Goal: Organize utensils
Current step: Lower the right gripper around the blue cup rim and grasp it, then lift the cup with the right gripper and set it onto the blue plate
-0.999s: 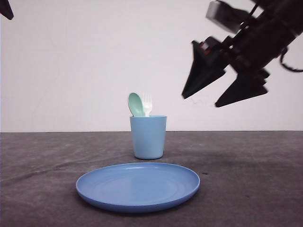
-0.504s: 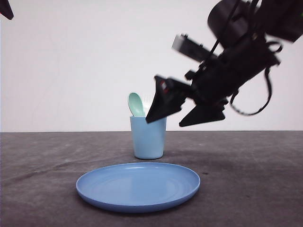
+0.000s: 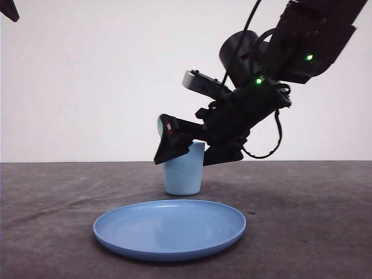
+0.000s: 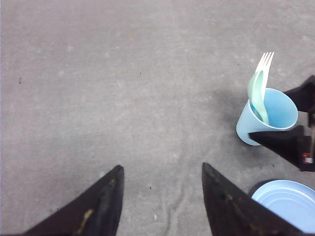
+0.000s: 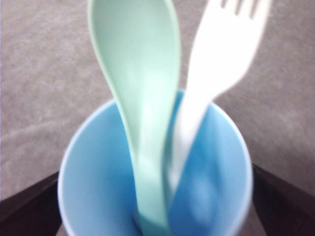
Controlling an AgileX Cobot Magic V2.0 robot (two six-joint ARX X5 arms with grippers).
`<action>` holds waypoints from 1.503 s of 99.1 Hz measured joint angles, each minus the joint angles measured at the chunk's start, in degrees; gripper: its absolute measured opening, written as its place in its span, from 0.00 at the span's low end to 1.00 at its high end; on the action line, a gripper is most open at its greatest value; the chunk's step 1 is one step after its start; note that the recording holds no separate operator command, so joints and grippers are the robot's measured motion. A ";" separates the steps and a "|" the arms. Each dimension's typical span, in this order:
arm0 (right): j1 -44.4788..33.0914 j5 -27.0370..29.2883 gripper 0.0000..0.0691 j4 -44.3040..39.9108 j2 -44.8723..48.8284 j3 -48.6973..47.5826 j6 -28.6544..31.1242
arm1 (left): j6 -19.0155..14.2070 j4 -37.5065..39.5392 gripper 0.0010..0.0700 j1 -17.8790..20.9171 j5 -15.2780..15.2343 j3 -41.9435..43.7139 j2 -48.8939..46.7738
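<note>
The mint-green spoon (image 5: 135, 73) and the white fork (image 5: 221, 54) stand handle-down in the light blue cup (image 5: 98, 162), leaning on its rim. My right gripper (image 5: 155, 172) is open, with one dark finger on each side of the cup near its rim. From the front, the right gripper (image 3: 181, 161) covers the cup's (image 3: 183, 177) top; a sliver of spoon (image 3: 160, 125) shows and the fork is hidden. In the left wrist view, my left gripper (image 4: 161, 167) hangs open and empty over bare table, well apart from the cup (image 4: 268, 118), spoon (image 4: 257, 93) and fork (image 4: 263, 66).
A round blue plate (image 3: 168, 229) lies in front of the cup, nearer the table's front edge, with its rim (image 4: 285, 201) also in the left wrist view. Grey table surface (image 4: 98, 88) spreads on both sides of the cup.
My right gripper has come down and leftward from the upper right and now straddles the cup's top. The fork, visible before, is now covered from the front.
</note>
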 joint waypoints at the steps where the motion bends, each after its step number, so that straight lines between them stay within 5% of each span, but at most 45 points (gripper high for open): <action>1: 0.02 0.00 0.99 0.00 0.07 0.09 0.00 | 0.00 0.00 0.42 0.00 0.00 0.00 0.00; 14: 0.22 0.50 0.97 -0.04 0.48 0.46 0.02 | 0.00 0.00 0.42 0.00 0.00 0.00 0.00; 35: 0.17 0.76 0.71 0.00 0.55 0.46 0.02 | 0.00 0.02 0.42 0.00 0.00 0.00 0.00; 65: 0.37 -0.33 0.70 -4.83 -2.12 0.46 0.04 | 0.00 0.02 0.42 0.00 0.00 0.00 0.00; 104: 4.37 -0.61 0.70 -21.11 -17.97 -0.20 -0.09 | 0.00 0.04 0.42 0.00 0.00 0.00 0.00; 149: 15.43 7.50 0.70 -20.09 -35.10 -16.90 0.74 | 0.02 0.02 0.42 0.00 0.00 0.00 0.00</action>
